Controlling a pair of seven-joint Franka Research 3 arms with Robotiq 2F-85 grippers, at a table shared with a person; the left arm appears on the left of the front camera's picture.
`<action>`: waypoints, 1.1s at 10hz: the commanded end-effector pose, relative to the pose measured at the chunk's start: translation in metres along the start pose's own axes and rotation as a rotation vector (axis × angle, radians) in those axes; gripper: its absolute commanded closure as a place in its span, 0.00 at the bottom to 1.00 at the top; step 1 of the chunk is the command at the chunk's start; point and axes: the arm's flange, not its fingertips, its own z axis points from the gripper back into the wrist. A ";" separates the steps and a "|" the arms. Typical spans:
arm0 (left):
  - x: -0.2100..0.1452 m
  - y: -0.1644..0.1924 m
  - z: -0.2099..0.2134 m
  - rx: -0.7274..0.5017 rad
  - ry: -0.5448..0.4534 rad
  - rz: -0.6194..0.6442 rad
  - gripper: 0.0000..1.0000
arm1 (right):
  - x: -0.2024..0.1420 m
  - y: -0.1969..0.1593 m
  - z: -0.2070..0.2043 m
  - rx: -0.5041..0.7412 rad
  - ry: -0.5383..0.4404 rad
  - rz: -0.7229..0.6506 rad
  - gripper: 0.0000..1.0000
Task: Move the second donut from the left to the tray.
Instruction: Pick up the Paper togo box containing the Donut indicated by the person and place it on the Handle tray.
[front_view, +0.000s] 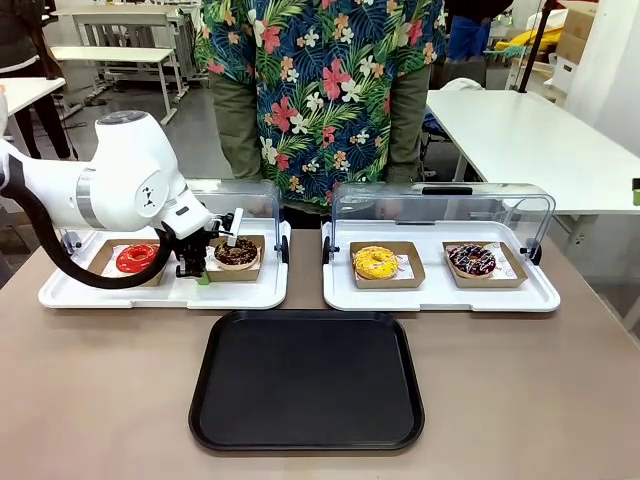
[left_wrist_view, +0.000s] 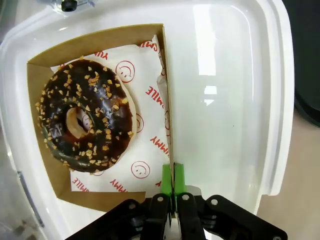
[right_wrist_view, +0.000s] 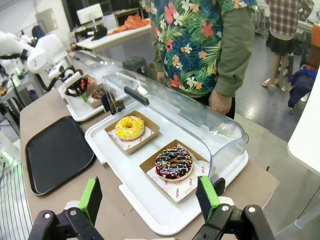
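The black tray lay bare and open from above; raised clear lids walled the display trays' far side, fronts unobstructed

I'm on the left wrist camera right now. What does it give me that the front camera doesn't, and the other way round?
Left wrist: the left gripper has its green pads shut on the near wall of the cardboard holder, and the pale crumbs on the chocolate donut are clear.

Front: the black tray in front of the display trays, plus the red donut, yellow donut and the dark donut with colourful topping.

Both: the chocolate donut in its holder on the white display tray.
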 end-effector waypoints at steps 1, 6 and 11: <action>0.000 -0.003 0.001 0.012 0.009 -0.013 1.00 | 0.003 0.001 0.000 0.002 -0.009 -0.002 0.00; 0.008 -0.025 0.042 0.058 0.053 0.067 0.98 | 0.003 0.001 0.000 0.002 -0.009 -0.002 0.00; 0.052 -0.084 0.099 0.123 0.086 0.069 0.98 | 0.003 0.001 0.000 0.002 -0.009 -0.002 0.00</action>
